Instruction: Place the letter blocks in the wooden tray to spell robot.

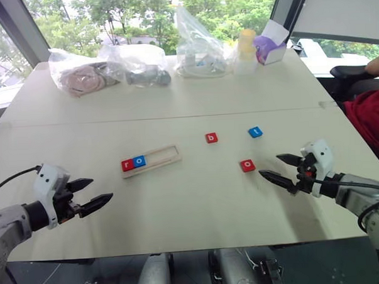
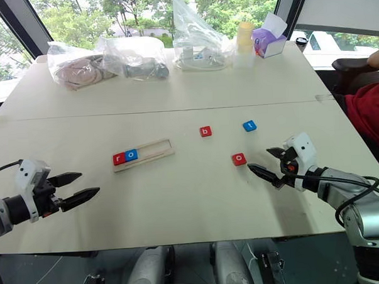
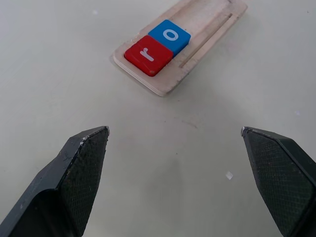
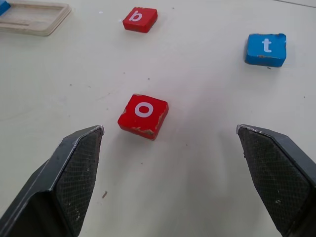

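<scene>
Right pincer, fingers spread wide and empty, beside the red o block; left pincer likewise wide, near the wooden tray (red r and blue o seated at its left end). Red b and blue t lie loose on the desk.
</scene>
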